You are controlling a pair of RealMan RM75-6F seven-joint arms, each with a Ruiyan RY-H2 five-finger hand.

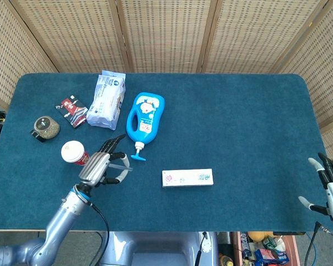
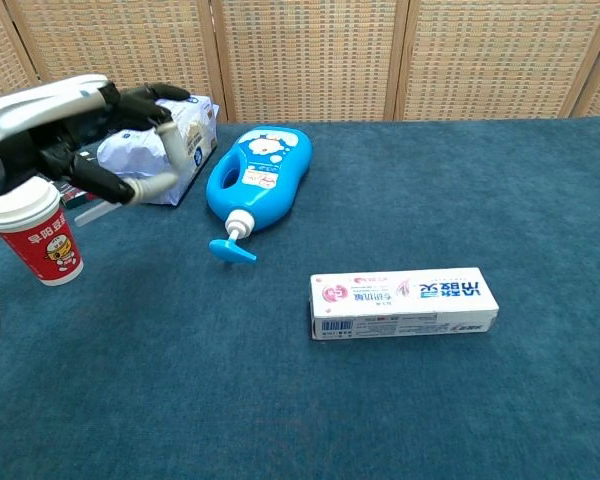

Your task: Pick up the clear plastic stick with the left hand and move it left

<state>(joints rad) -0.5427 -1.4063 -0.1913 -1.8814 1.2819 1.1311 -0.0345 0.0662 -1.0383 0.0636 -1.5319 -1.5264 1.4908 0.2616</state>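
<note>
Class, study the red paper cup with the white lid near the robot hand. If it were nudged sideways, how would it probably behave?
The red paper cup stands upright and is taller than wide, so a high nudge would probably tip it. Being paper, it is likely light and would slide easily. Its white lid appears seated, which may limit spills; its contents cannot be seen.

Print on bottle [image 2: 259,179]: illegible.

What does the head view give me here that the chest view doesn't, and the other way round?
Head only: the right hand at the table's right edge, the round tin and the dark packet. Chest only: the cup's printed side. Both: the left hand gripping the clear stick, the red cup, blue bottle, wipes pack and toothpaste box.
</note>
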